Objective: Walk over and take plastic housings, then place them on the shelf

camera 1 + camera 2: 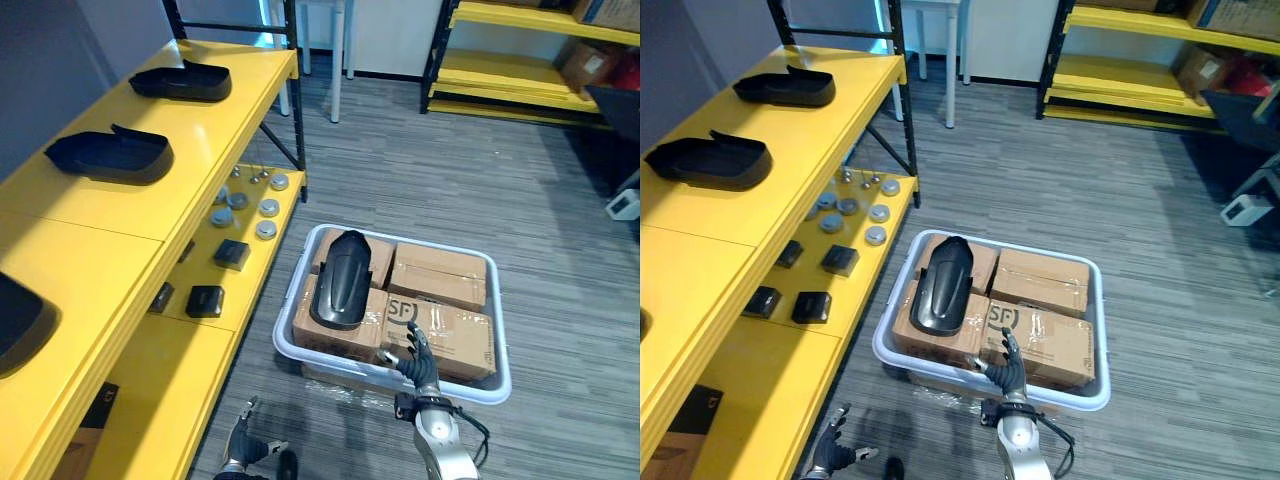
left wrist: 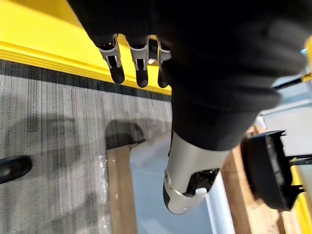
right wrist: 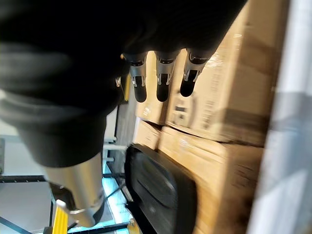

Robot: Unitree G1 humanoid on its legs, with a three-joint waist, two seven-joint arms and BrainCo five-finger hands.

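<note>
1 housing (image 1: 20,325) on the shelf (image 1: 100,260) is cut off.

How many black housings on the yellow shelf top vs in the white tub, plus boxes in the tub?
Housings on yellow shelf: 3
Housing in white tub: 1
Cardboard boxes in tub: 4
Total: 8
</note>
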